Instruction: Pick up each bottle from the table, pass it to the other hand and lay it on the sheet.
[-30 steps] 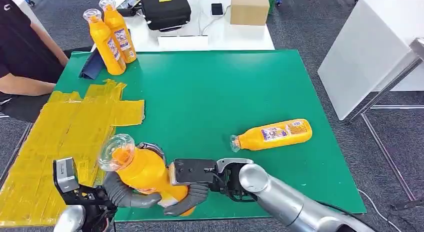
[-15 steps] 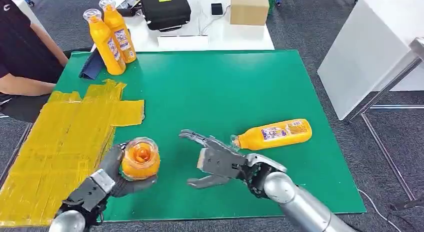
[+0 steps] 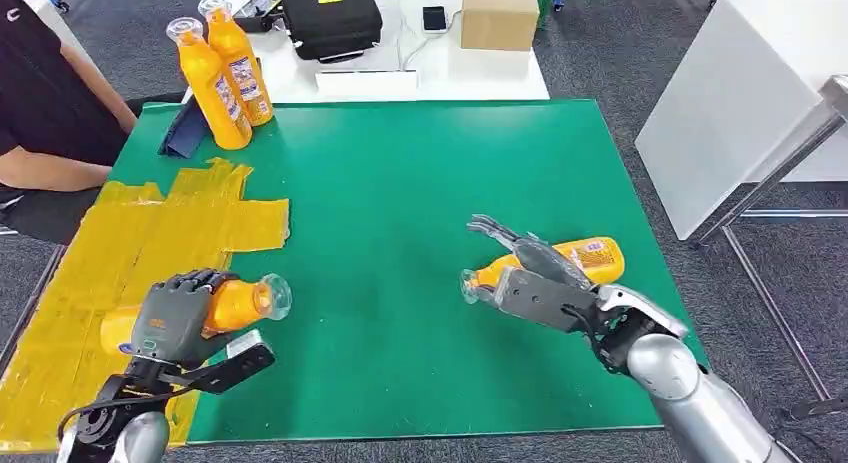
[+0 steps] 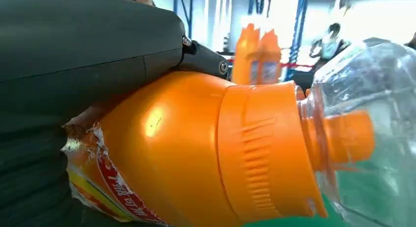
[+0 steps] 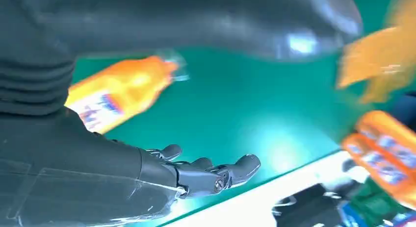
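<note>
Now, head view: the handover's done since a sec ago. Then both hands were on one bottle near the front edge; half a sec ago the right hand had let go. Now the left hand (image 3: 170, 321) grips that bottle (image 3: 235, 301) alone, turned on its side over the inner edge of the yellow sheet (image 3: 130, 243), cap pointing toward the table's middle. You can't tell if it's touching the sheet yet. The right hand (image 3: 535, 273) has swung out w/ fingers spread wide, holding nothing, and sits over the neck end of the 2nd bottle (image 3: 590, 258) lying on the green mat (image 3: 400, 183). Two more bottles (image 3: 222, 73) stand at the far-left corner, near a person's arm (image 3: 50, 168).

Left wrist view: bottle body (image 4: 196, 148) is tight against the palm (image 4: 73, 50), clear cap (image 4: 373, 129) sticking out ahead. Grip looks firm; label's torn at the edge. The two standing bottles (image 4: 257, 50) show behind.

Right wrist view: fingers (image 5: 216, 173) are extended and apart, nothing in them. The lying bottle (image 5: 117, 89) is blurred, just beyond the hand, not touched.

For you: bottle 1 likely only needs lowering and release onto the sheet. Right looks set for the next pick, so expect both to run in parallel. Watch for the round bottle rolling off the sheet edge on release.
</note>
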`<state>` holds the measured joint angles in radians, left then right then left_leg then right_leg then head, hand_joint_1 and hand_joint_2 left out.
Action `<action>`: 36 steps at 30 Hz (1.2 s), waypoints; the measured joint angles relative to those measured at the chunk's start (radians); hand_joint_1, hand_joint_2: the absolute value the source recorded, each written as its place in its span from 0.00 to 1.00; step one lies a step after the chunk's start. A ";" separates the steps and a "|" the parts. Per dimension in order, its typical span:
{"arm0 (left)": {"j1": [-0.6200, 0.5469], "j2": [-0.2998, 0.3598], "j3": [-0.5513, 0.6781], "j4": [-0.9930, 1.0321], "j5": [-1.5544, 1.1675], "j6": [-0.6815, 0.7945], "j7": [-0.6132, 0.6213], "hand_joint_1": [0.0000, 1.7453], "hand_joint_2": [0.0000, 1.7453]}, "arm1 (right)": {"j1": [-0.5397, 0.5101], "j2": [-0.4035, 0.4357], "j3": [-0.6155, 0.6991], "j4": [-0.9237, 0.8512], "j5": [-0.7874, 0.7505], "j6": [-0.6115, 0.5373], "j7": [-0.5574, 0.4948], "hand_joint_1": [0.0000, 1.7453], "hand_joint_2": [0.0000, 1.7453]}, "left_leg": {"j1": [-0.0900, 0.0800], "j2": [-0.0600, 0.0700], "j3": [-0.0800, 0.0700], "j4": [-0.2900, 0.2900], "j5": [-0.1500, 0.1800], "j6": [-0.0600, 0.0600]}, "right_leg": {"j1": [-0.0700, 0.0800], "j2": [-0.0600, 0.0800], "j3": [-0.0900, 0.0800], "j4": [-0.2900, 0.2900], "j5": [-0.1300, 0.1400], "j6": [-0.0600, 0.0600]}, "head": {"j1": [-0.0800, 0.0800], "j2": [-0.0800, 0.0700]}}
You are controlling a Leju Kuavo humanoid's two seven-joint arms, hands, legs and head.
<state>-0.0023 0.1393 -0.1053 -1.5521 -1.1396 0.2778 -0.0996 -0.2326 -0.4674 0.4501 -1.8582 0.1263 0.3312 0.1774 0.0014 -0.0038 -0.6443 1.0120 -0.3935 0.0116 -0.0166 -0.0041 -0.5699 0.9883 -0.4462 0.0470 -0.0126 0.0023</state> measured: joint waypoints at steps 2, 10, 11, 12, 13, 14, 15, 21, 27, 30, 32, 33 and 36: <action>-0.011 0.007 -0.002 0.069 -0.040 0.016 0.006 1.00 1.00 | 0.024 -0.035 -0.023 -0.007 0.014 0.011 -0.007 0.00 0.00 | 0.000 0.000 0.000 0.000 0.000 0.000 | 0.000 0.000 0.000 0.000 0.000 0.000 | 0.000 0.000; -0.078 0.027 -0.045 0.294 -0.163 0.056 0.040 1.00 1.00 | 0.061 -0.121 -0.083 -0.010 0.030 0.040 -0.011 0.00 0.00 | 0.000 0.000 0.000 0.000 0.000 0.000 | 0.000 0.000 0.000 0.000 0.000 0.000 | -0.001 0.000; -0.086 0.029 -0.050 0.310 -0.167 0.056 0.042 0.00 1.00 | 0.062 -0.126 -0.085 -0.010 0.030 0.042 -0.011 0.00 0.00 | 0.000 0.000 0.000 0.000 0.000 0.000 | 0.000 0.000 0.001 0.000 0.000 0.000 | 0.000 0.000; -0.094 0.030 -0.055 0.325 -0.178 0.055 0.046 0.00 0.00 | 0.064 -0.129 -0.088 -0.010 0.030 0.044 -0.011 0.00 0.00 | 0.000 0.000 0.001 0.000 0.000 0.000 | 0.000 0.000 0.001 0.000 0.000 0.000 | 0.000 0.000; -0.103 0.030 -0.060 0.344 -0.194 0.054 0.056 0.00 0.00 | 0.065 -0.135 -0.091 -0.010 0.030 0.046 -0.011 0.00 0.00 | 0.000 -0.001 0.001 0.000 0.000 0.000 | 0.000 -0.001 0.002 0.000 0.000 0.000 | 0.000 0.000; -0.118 0.030 -0.066 0.363 -0.214 0.057 0.069 0.00 0.00 | 0.067 -0.140 -0.095 -0.010 0.030 0.049 -0.011 0.00 0.00 | 0.000 -0.002 0.002 0.000 0.000 0.000 | 0.000 -0.003 0.003 0.000 0.000 0.000 | -0.001 0.000; -0.135 0.030 -0.075 0.390 -0.241 0.060 0.089 0.00 0.00 | 0.069 -0.147 -0.099 -0.010 0.030 0.055 -0.011 0.00 1.00 | 0.000 -0.004 0.003 0.000 0.000 0.000 | 0.000 -0.005 0.005 0.000 -0.001 0.000 | 0.000 0.000; -0.178 0.034 -0.100 0.478 -0.322 0.125 0.160 0.00 0.00 | 0.093 -0.194 -0.122 -0.010 0.102 0.055 -0.011 0.00 1.00 | 0.000 -0.008 0.013 -0.001 -0.003 0.001 | 0.000 -0.008 0.007 -0.001 -0.004 0.001 | 0.000 0.000; -0.138 0.030 -0.097 0.431 -0.325 0.222 0.190 0.00 0.00 | 0.176 -0.219 -0.194 -0.005 0.279 0.026 -0.006 0.00 1.00 | -0.001 -0.006 0.009 0.000 0.003 0.002 | 0.000 -0.007 0.011 -0.001 0.001 0.002 | 0.000 0.000; -0.093 0.012 -0.086 0.361 -0.244 0.205 0.180 0.00 0.00 | 0.213 -0.210 -0.223 0.004 0.353 0.021 0.002 0.00 1.00 | 0.000 -0.005 0.005 0.000 0.003 0.002 | 0.000 -0.007 0.007 -0.001 0.001 0.002 | 0.000 0.000; -0.071 -0.001 -0.077 0.306 -0.204 0.189 0.171 0.00 0.00 | 0.227 -0.199 -0.239 0.017 0.407 0.016 0.010 0.00 1.00 | -0.001 -0.006 0.003 0.000 0.003 0.002 | 0.000 -0.007 0.005 -0.001 0.001 0.002 | 0.000 0.000; -0.063 -0.005 -0.072 0.278 -0.191 0.182 0.165 0.00 0.00 | 0.232 -0.193 -0.246 0.024 0.435 0.011 0.014 0.00 1.00 | -0.001 -0.006 0.002 0.000 0.003 0.002 | 0.000 -0.007 0.004 -0.001 0.001 0.002 | -0.001 0.000; -0.038 -0.016 -0.061 0.210 -0.144 0.191 0.137 0.00 0.00 | 0.251 -0.175 -0.264 0.049 0.483 -0.001 0.006 0.00 1.00 | 0.000 -0.006 0.001 0.000 0.003 0.002 | 0.000 -0.007 0.003 -0.001 0.001 0.002 | 0.000 0.000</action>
<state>-0.0408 0.1232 -0.1667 -1.3425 -1.2840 0.4685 0.0377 0.0183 -0.6424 0.1865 -1.8097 0.6093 0.3300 0.1839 0.0011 -0.0094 -0.6436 1.0121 -0.3906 0.0138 -0.0168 -0.0110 -0.5669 0.9877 -0.4450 0.0488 -0.0130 0.0023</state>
